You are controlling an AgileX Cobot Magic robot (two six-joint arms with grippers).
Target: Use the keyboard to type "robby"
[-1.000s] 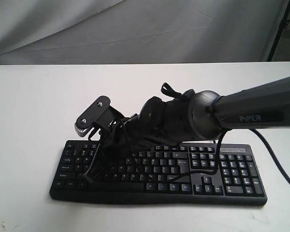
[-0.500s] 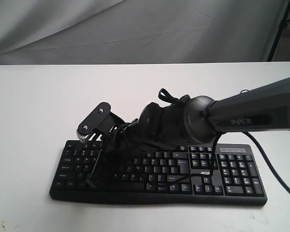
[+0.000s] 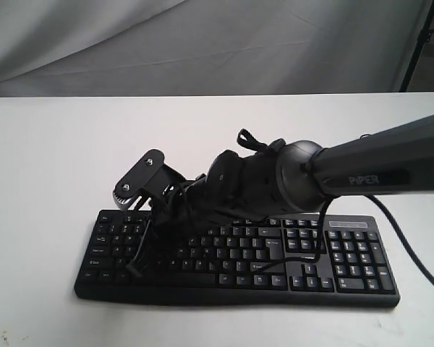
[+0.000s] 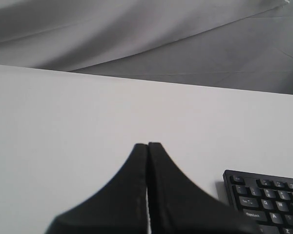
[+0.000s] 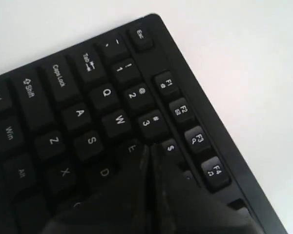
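Observation:
The black keyboard (image 3: 275, 262) lies along the table's front edge, number pad to the right. My right arm reaches across it from the right. Its gripper (image 3: 146, 244) is shut and points down at the left letter keys. In the right wrist view the keyboard (image 5: 78, 113) fills much of the frame. The closed tip of the right gripper (image 5: 149, 146) rests between the E and 4 keys and hides the key below it. My left gripper (image 4: 147, 145) is shut on nothing above bare table. A corner of the keyboard (image 4: 263, 195) shows beside it.
The white table (image 3: 58, 159) stretches behind and left of the keyboard. Grey cloth (image 3: 202, 43) hangs behind it. A black cable (image 3: 412, 249) trails off the arm at the right. A dark stand (image 3: 419, 43) rises at the back right.
The right wrist has shifted slightly over the keyboard's left keys, dipping a little and settling. The keyboard has not moved.

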